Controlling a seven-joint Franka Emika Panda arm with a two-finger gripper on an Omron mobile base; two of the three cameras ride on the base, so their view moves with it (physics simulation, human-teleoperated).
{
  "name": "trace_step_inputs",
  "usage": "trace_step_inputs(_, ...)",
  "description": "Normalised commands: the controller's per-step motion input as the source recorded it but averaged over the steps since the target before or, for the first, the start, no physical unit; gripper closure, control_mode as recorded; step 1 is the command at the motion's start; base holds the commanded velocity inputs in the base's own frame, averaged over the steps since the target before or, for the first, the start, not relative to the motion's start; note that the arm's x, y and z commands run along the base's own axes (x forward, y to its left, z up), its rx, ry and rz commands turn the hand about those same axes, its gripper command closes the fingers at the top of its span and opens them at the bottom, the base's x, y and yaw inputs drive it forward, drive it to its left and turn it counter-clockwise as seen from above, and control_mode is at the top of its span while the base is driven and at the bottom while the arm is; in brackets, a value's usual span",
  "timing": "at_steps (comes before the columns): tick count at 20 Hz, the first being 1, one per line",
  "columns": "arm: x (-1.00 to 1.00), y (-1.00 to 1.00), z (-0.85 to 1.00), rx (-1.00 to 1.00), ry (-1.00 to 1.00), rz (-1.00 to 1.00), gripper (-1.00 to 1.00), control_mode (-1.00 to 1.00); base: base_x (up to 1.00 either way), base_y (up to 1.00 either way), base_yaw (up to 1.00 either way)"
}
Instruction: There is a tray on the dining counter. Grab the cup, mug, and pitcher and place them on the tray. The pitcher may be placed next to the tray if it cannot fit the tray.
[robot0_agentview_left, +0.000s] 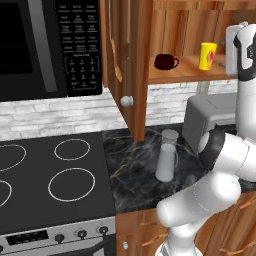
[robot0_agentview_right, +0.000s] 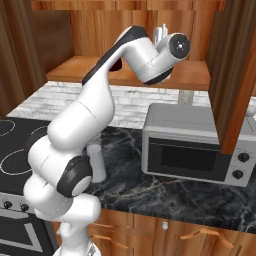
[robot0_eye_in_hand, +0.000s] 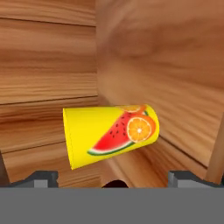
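In the left base view, the mug (robot0_agentview_left: 165, 62) stands upright on the wooden shelf (robot0_agentview_left: 180, 72), handle to the right; to its right, apart from it, the cup (robot0_agentview_left: 207, 55) stands upright on the same shelf, long axis vertical. Below, on the counter beside the stove, the pitcher (robot0_agentview_left: 167, 156) stands upright to the left of a grey toaster oven (robot0_agentview_left: 207, 120), whose right part the arm hides. The hand's white body at the right edge covers the shelf past the cup. In the right base view, the arm's elbow hides the middle of the shelf (robot0_agentview_right: 190, 75) and the cup, while the mug shows partly; the pitcher (robot0_agentview_right: 96, 162) shows partly behind the lower arm. In the hand view, the cup (robot0_eye_in_hand: 109, 134) appears lying across the picture, wider mouth left, base right, watermelon and orange print facing the camera. The gripper (robot0_eye_in_hand: 112, 178) has its two tips standing wide, either side of the cup and not touching it.
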Motion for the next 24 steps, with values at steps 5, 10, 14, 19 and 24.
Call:
trace_step_inputs(5,0.29,-0.02,0.0,0.0,0.0,0.0,-1.0,-1.0,0.0,0.0,0.0)
trace_step_inputs(10,0.26,0.0,0.0,0.0,0.0,0.02,-1.0,-1.0,0.0,0.0,0.0)
trace_step_inputs(14,0.18,0.0,0.0,0.0,0.0,0.03,-1.0,-1.0,0.0,0.0,0.0)
trace_step_inputs(19,0.11,0.0,0.0,0.0,0.0,0.05,-1.0,-1.0,0.0,0.0,0.0)
trace_step_inputs(24,0.14,0.0,0.0,0.0,0.0,0.05,-1.0,-1.0,0.0,0.0,0.0)
